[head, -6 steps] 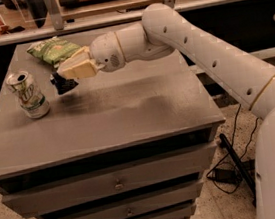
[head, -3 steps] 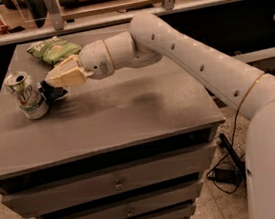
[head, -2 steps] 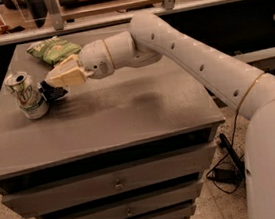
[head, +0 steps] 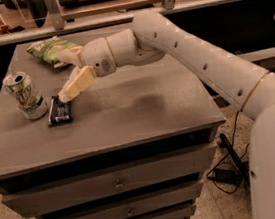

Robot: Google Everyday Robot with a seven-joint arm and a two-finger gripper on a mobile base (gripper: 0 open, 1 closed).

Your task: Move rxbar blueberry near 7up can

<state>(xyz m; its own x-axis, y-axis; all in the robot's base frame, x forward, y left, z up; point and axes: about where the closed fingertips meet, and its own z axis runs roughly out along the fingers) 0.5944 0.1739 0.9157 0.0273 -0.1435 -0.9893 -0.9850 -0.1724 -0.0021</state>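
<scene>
A grey metal drawer cabinet fills most of the view, and its flat matte worktop [head: 147,107] carries everything else. The robot's white, rounded arm [head: 196,56] reaches in from the right and crosses the worktop's back half towards the left. At its end the gripper [head: 65,75] hangs over the left part of the worktop with its two cream fingers spread apart and holding nothing. One finger points up-left over the edge of the bag, and the other [head: 77,83] slants down-left, its tip at the top end of the bar. Whether the tip touches the wrapper cannot be told.

A crinkled green chip bag [head: 49,48] lies at the back left corner. The silver-white and green 7up can [head: 24,95] stands upright near the left edge. The small, flat, dark navy-blue rxbar blueberry [head: 59,110] lies flat on the worktop just beside the can, on its right.
</scene>
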